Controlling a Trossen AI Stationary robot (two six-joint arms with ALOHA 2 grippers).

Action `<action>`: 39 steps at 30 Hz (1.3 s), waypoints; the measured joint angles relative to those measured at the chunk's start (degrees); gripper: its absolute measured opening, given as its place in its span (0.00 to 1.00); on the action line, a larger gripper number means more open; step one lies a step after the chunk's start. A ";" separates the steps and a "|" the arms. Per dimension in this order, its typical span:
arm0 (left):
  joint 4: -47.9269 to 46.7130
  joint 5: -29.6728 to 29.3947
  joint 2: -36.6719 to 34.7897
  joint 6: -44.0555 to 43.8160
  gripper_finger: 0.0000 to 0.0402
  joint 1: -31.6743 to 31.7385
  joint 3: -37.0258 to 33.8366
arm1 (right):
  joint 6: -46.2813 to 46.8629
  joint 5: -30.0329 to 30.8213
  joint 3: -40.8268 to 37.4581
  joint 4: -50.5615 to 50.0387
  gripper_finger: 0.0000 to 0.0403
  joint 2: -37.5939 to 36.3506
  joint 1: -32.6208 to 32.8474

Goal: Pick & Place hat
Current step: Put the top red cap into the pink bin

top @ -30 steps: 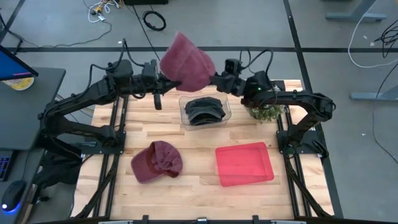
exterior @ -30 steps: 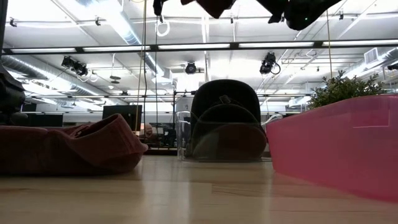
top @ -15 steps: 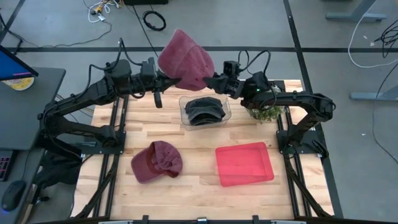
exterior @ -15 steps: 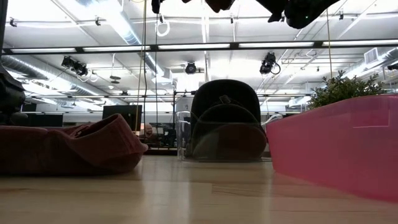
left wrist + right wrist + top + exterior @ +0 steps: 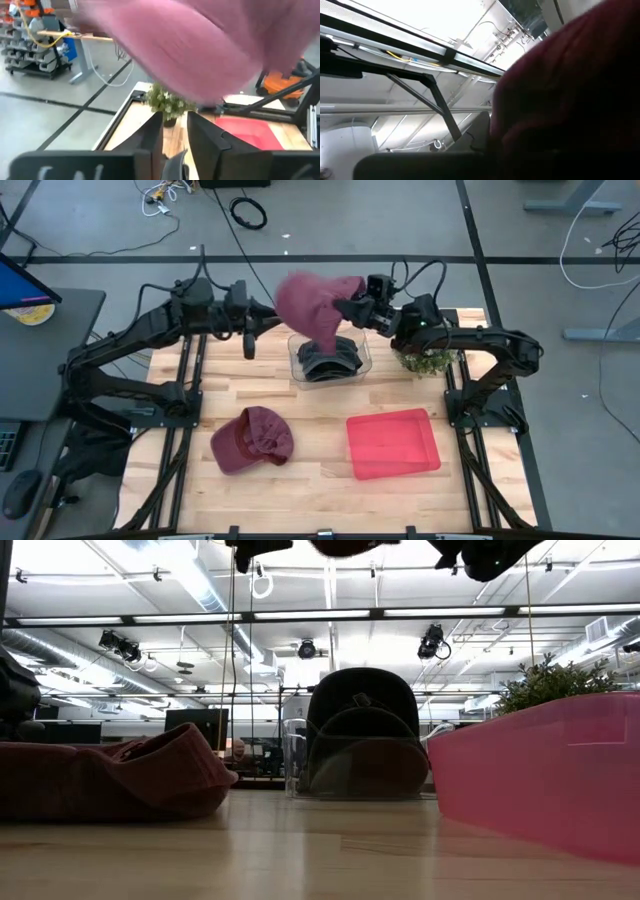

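Maroon hat [image 5: 318, 305] hangs above the clear bin [image 5: 362, 362], pinched by the right gripper [image 5: 352, 308] tilted upward from beside the plant [image 5: 428, 362]. Opposite, the left gripper [image 5: 262, 311] points at it, fingers [image 5: 152, 137] slightly parted, empty.

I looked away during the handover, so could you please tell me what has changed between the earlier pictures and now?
The maroon hat passed from the left pincer, which let go, to the right pincer, now shut on it; it swung right, drooping over the clear bin. The cap on the table and the pink tray stayed put.
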 joint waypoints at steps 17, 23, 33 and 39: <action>-3.11 2.25 -5.58 -36.17 0.61 3.99 0.02 | -3.56 -13.15 0.00 -18.29 0.06 -9.24 -1.14; -4.99 -0.11 -5.58 -35.52 0.65 4.21 0.02 | -3.99 -16.09 0.00 -34.61 0.06 -15.09 2.05; -5.31 -2.12 -5.58 -30.00 0.63 4.13 0.02 | -9.11 2.89 0.00 -80.72 0.06 -26.46 16.95; -5.26 -4.08 -5.58 -26.01 0.63 4.16 0.02 | -3.20 15.52 0.00 -92.66 0.06 -28.03 27.06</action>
